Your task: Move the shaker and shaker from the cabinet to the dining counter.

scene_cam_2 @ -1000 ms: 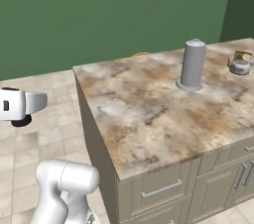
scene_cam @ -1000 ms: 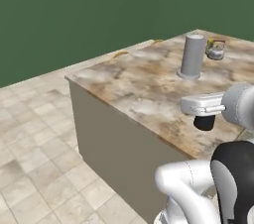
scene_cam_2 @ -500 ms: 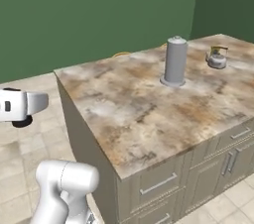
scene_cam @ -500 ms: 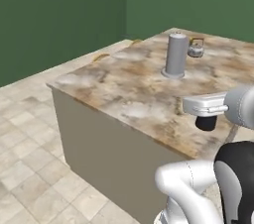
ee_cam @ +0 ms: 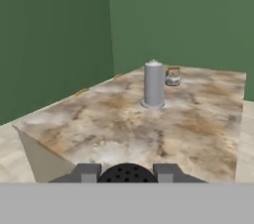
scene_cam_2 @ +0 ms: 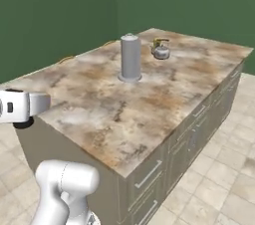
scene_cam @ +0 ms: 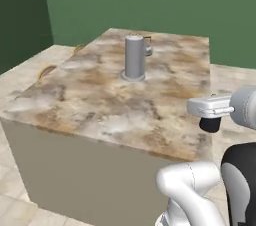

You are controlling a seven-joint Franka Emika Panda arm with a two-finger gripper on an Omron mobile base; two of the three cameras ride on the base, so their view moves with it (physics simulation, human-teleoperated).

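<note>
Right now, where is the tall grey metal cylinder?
The tall grey metal cylinder stands upright near the middle of the marbled brown and beige stone counter, towards its far end, just in front of the small metal kettle.

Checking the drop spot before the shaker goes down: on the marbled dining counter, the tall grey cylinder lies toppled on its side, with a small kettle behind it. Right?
Not quite. The grey cylinder stands upright on the dining counter, as the right base view shows. The small kettle does sit behind it.
</note>
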